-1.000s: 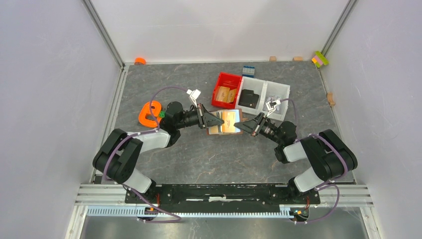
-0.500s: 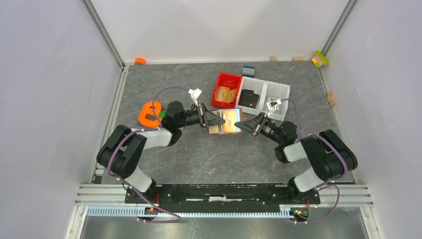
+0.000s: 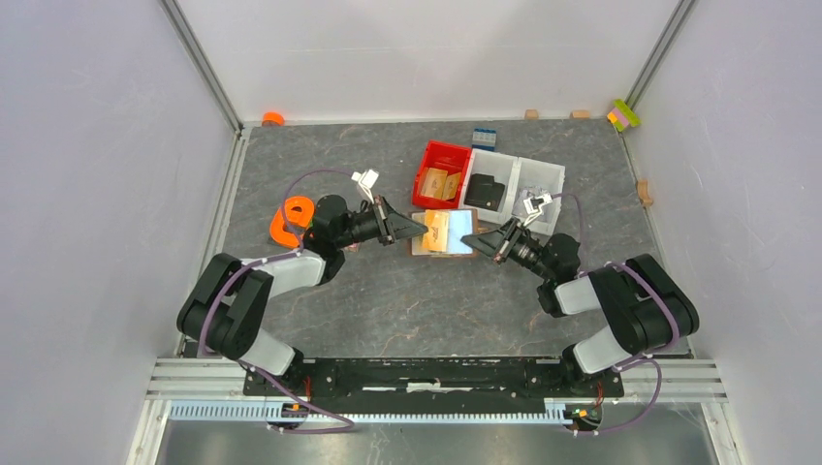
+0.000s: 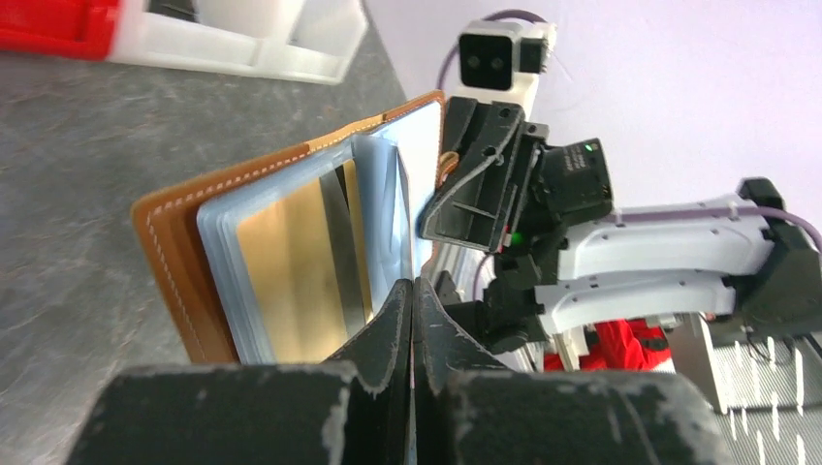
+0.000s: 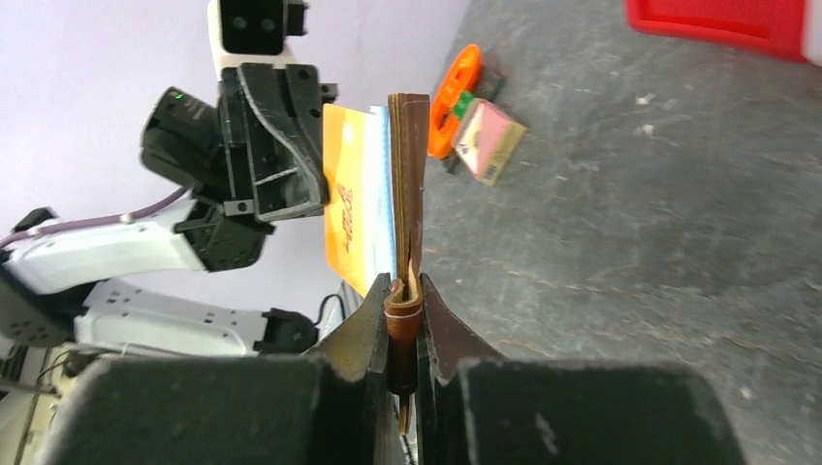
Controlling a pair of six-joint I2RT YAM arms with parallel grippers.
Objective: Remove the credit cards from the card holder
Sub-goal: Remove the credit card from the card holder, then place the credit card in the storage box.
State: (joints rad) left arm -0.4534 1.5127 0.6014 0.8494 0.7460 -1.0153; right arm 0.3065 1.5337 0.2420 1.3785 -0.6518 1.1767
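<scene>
The left tool (image 4: 413,291) is clenched shut at the edge of the cards (image 4: 291,262). They sit in the open holder (image 4: 170,242), up off the counter (image 3: 388,300). The right tool (image 5: 404,295) grips the holder. I think the next move is to pull one card out to the left, slowly

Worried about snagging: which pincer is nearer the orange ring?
Left. The left pincer, shut at the card holder's open edge, lies between the orange ring and the holder; the right pincer grips the holder's far side, farther from the ring.
</scene>
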